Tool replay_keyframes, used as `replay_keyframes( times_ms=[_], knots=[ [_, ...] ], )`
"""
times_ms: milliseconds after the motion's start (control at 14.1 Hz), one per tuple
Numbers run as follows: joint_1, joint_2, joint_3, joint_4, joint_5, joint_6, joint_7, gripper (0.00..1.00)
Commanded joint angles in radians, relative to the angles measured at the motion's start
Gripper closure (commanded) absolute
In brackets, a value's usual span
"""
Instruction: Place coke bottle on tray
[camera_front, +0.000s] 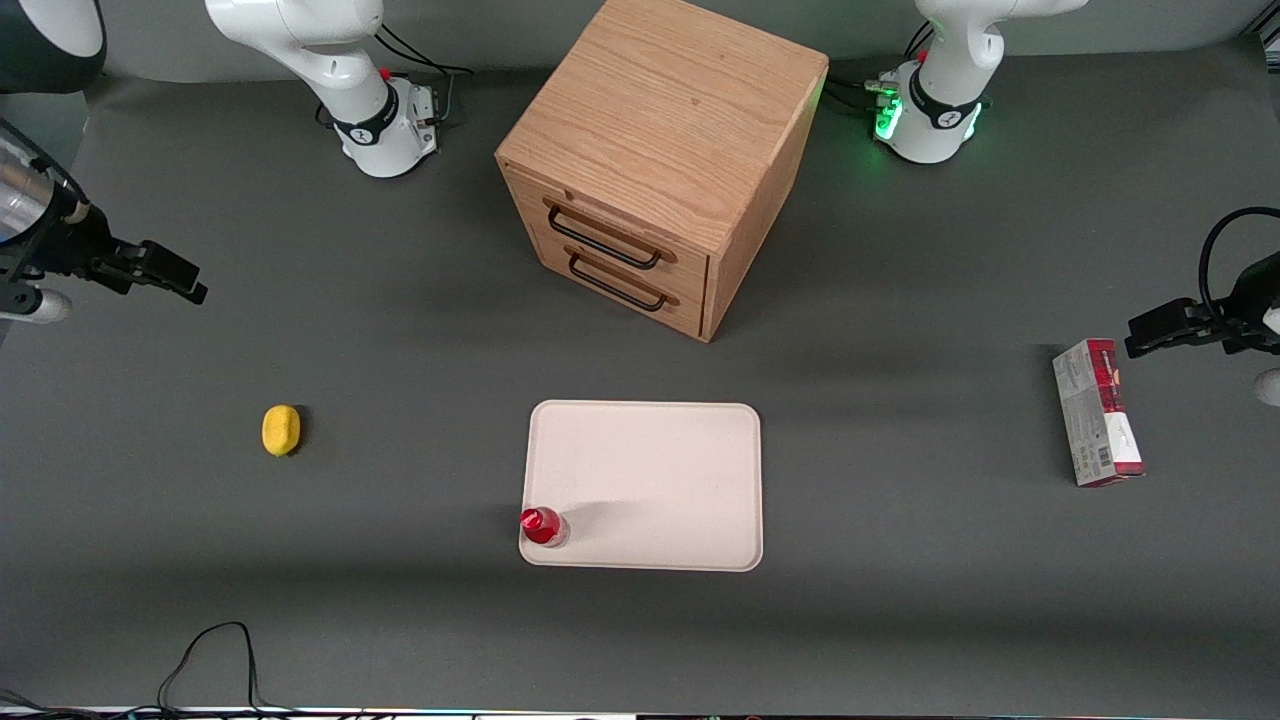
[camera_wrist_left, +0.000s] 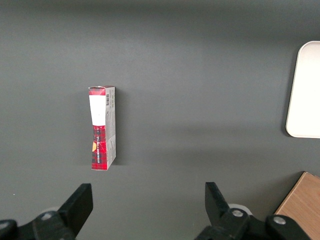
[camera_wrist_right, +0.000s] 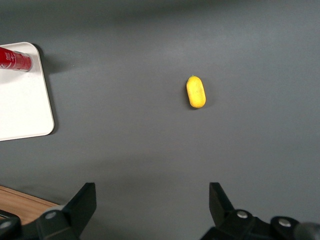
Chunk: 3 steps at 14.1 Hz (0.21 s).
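The coke bottle (camera_front: 543, 526), small and red with a red cap, stands upright on the cream-white tray (camera_front: 650, 470), at the tray's corner nearest the front camera on the working arm's side. In the right wrist view the bottle (camera_wrist_right: 14, 58) rests on the tray's corner (camera_wrist_right: 22, 107). My right gripper (camera_front: 185, 280) hangs above the bare table at the working arm's end, well away from the tray. It is open and empty, its fingers (camera_wrist_right: 87, 195) spread wide around the gap (camera_wrist_right: 152, 192).
A wooden two-drawer cabinet (camera_front: 650, 150) stands farther from the front camera than the tray. A yellow oval object (camera_front: 281, 430) lies on the table toward the working arm's end (camera_wrist_right: 196, 92). A red-and-grey carton (camera_front: 1097, 412) lies toward the parked arm's end.
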Motion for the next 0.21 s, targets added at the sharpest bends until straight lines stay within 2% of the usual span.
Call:
replay_keyframes(
  times_ms=[0,142],
  knots=[
    [0.01,-0.035,-0.011,-0.046,0.023,0.033,-0.008,0.0],
    [0.008,-0.033,-0.011,-0.043,0.021,0.03,-0.009,0.0]
  ],
)
